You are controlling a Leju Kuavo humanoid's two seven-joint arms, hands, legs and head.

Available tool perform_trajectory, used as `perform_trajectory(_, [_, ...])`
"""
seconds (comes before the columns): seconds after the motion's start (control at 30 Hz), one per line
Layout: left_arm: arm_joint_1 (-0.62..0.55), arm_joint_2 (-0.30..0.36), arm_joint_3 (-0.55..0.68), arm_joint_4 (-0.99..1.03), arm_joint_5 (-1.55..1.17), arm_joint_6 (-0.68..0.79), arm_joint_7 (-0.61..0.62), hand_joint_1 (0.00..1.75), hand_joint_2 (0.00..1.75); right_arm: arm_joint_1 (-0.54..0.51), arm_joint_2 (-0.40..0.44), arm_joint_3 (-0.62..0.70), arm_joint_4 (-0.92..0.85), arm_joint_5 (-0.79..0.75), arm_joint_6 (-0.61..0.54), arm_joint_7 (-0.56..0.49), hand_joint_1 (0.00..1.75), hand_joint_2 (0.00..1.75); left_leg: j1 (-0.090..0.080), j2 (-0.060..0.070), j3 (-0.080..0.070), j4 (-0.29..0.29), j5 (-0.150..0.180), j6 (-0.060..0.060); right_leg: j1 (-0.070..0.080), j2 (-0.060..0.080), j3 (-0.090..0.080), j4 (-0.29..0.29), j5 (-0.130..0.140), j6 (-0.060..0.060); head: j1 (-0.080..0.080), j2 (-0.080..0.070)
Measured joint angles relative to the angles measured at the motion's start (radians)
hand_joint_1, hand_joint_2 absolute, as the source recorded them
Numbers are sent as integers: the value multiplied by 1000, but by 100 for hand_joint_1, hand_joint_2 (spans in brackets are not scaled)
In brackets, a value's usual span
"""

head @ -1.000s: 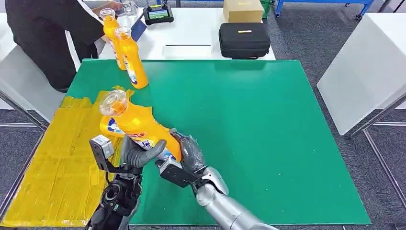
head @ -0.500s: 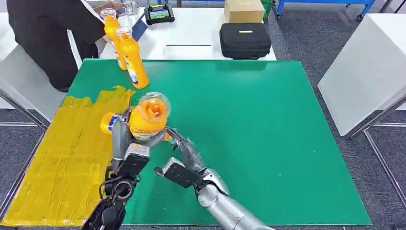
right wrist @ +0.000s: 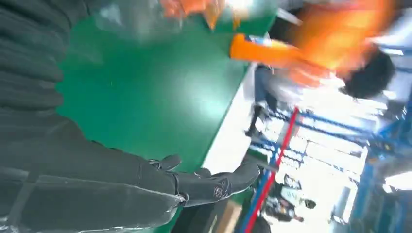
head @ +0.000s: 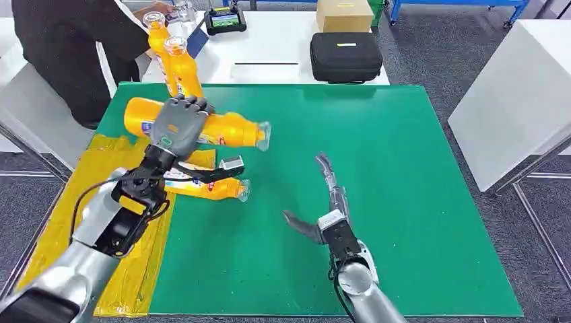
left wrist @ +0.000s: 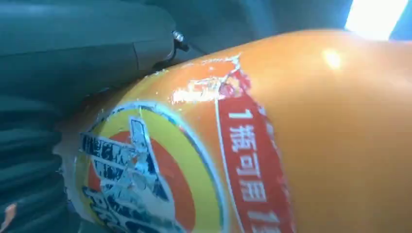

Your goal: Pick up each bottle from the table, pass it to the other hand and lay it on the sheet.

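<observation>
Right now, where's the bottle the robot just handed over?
In the head view it's on the left: the left hand holds the bottle on its side above the yellow sheet's edge, over another bottle lying there.

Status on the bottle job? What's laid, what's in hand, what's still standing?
Done: one bottle lies near the edge of the yellow sheet, cap end out over the green mat. In hand: the left hand holds a second bottle sideways above it; the right hand is open, so the pass looks finished. Left: two upright bottles at the mat's far edge.
</observation>
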Motion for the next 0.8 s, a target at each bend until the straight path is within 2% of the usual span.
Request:
perform_trajectory(0.1, [-96, 1, -12, 156, 22, -146, -102, 175, 175, 42, -9, -39, -57, 28, 0, 3, 0, 175, 0, 4, 0, 0, 0, 0, 0, 2, 0, 1, 0, 0, 0, 0])
perform_trajectory(0.43, [-341, 1, -40, 513, 92, -450, -255, 175, 175, 126, -10, -115, -165, 106, 4, 49, 0, 175, 0, 3, -1, 0, 0, 0, 0, 1, -2, 1, 0, 0, 0, 0])
perform_trajectory(0.8, [-429, -6, -74, 630, 110, -506, -268, 175, 175, 148, -1, -152, -205, 119, 16, 59, 0, 175, 0, 3, -1, 0, 0, 0, 0, 1, -1, 1, 0, 0, 0, 0])
